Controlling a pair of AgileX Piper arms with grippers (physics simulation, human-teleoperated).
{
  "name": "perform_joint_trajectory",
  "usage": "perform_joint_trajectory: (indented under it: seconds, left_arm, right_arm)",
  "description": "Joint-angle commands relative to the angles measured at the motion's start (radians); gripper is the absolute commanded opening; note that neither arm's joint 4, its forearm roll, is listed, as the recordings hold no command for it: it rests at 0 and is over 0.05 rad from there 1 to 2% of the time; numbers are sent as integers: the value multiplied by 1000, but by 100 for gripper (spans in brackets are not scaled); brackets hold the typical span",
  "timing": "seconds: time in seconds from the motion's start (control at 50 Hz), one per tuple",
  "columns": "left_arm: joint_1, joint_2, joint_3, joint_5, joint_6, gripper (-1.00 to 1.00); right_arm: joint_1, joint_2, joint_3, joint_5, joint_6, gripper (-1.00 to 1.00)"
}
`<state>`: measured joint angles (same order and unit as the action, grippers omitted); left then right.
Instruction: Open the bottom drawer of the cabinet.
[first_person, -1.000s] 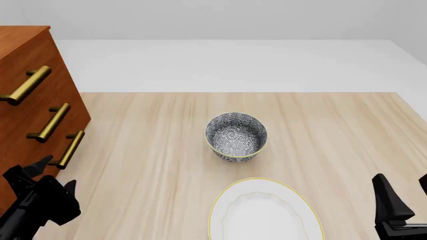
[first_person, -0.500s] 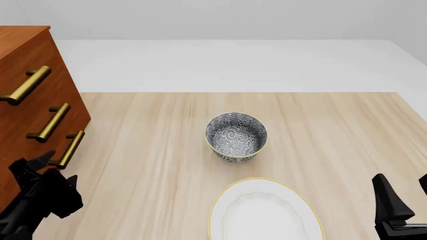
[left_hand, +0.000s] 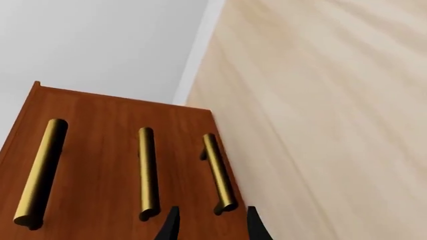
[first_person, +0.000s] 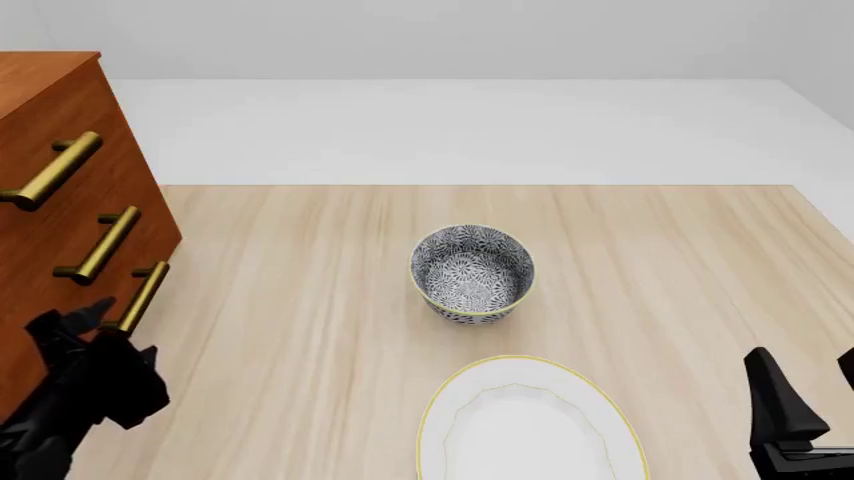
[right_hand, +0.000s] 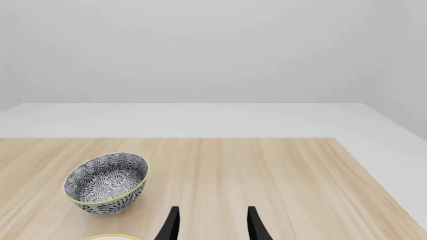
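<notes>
The cabinet (first_person: 54, 110) is a reddish-brown chest at the table's left edge, with three brass bar handles on its front. All drawers look shut. The bottom drawer (left_hand: 193, 186) carries the handle nearest the tabletop (first_person: 142, 296) (left_hand: 219, 172). My left gripper (first_person: 72, 318) (left_hand: 212, 226) is open, right by the near end of that handle. In the left wrist view the handle's end sits just ahead of the gap between the fingertips, not inside it. My right gripper (first_person: 811, 385) (right_hand: 212, 224) is open and holds nothing, low at the table's near right corner.
A patterned black-and-white bowl (first_person: 473, 272) (right_hand: 107, 183) with a yellow rim stands mid-table. A white plate (first_person: 531, 425) with a yellow rim lies at the near edge, between the two arms. The wooden tabletop (first_person: 667, 260) ends at a white floor behind.
My left gripper has crept forward and slightly up, closing in on the bottom handle's near end. The right arm, bowl and plate have not moved.
</notes>
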<state>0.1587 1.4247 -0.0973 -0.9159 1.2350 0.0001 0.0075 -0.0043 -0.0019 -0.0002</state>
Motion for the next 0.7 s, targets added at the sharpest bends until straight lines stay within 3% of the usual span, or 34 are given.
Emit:
perform_joint_trajectory:
  seconds: [0.02,0.7]
  left_arm:
    - [-8,80,-13,-39,4,100]
    - [-2,272,-57,-128,-7,100]
  right_arm:
    - [0,0,0,0,0,100]
    - [0,0,0,0,0,100]
